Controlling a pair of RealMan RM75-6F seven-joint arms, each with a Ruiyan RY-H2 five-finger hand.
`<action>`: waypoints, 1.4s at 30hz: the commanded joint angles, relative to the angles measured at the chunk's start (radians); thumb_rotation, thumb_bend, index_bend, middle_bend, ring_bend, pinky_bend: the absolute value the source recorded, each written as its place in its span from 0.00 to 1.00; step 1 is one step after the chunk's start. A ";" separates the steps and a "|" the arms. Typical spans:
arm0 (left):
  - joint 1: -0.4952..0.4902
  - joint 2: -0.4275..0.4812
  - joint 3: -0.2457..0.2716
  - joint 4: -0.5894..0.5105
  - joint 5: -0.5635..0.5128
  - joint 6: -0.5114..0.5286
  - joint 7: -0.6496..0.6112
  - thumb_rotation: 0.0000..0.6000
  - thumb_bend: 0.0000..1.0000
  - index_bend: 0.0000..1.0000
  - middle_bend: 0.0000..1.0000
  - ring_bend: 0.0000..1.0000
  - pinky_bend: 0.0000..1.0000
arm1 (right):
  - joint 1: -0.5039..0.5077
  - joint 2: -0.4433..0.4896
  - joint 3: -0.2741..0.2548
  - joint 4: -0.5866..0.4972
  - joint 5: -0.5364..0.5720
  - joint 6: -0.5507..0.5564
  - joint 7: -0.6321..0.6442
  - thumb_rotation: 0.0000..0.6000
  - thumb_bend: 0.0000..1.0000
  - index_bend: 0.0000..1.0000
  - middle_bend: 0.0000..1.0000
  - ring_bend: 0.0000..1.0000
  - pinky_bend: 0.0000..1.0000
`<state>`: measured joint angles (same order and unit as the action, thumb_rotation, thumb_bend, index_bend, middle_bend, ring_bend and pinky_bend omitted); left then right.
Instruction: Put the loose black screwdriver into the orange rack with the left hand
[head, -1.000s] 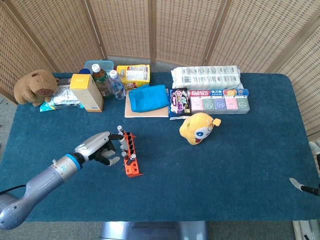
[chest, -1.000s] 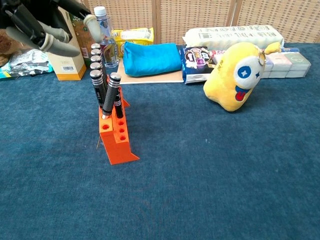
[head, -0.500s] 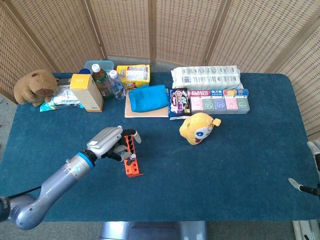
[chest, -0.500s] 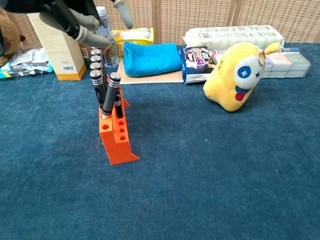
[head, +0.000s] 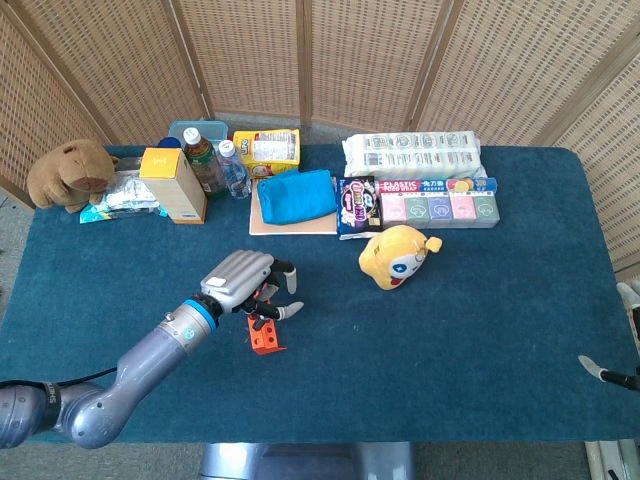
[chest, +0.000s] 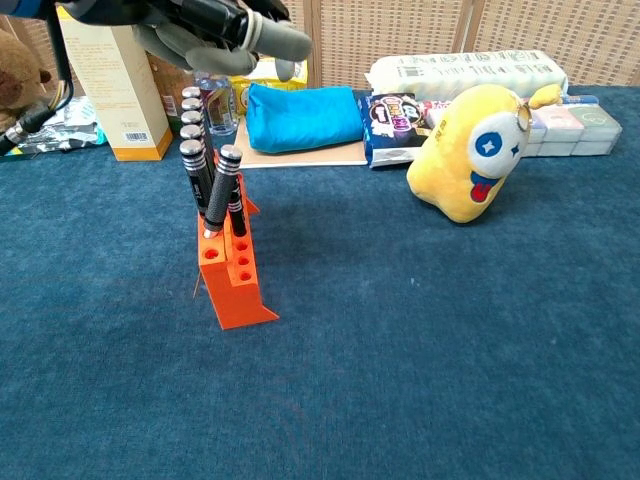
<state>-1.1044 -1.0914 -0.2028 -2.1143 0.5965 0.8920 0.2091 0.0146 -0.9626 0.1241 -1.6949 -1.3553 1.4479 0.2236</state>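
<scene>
Orange rack (chest: 233, 272), left of centre, with leaning black screwdriver (chest: 222, 188) seated; left hand (chest: 215, 27) overhead, fingers partly curled, empty, could topple it by descending.

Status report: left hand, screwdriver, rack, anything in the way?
Left hand partly closed above orange rack. Black screwdriver leaning in a rack hole. Nothing blocking.

table (head: 480, 330): blue cloth | on it: orange rack (chest: 236, 278), yellow plush (chest: 474, 152), capybara plush (head: 68, 172), carton (head: 172, 184)
</scene>
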 joint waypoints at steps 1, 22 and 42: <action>-0.019 -0.012 0.021 -0.001 -0.018 0.016 0.043 0.31 0.28 0.52 0.87 0.97 1.00 | -0.001 0.000 0.000 0.000 -0.001 0.001 0.001 1.00 0.09 0.07 0.03 0.00 0.00; -0.061 -0.088 0.090 0.090 0.175 0.024 0.239 0.00 0.22 0.60 0.84 0.96 1.00 | 0.003 -0.003 0.000 0.002 0.007 -0.009 -0.005 1.00 0.09 0.07 0.03 0.00 0.00; -0.023 -0.141 0.176 0.155 0.488 0.111 0.515 0.00 0.11 0.61 0.63 0.87 1.00 | 0.005 -0.003 0.001 -0.002 0.017 -0.016 -0.016 1.00 0.09 0.07 0.03 0.00 0.00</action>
<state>-1.1331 -1.2234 -0.0269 -1.9687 1.0754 0.9971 0.7165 0.0195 -0.9655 0.1251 -1.6968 -1.3388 1.4319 0.2081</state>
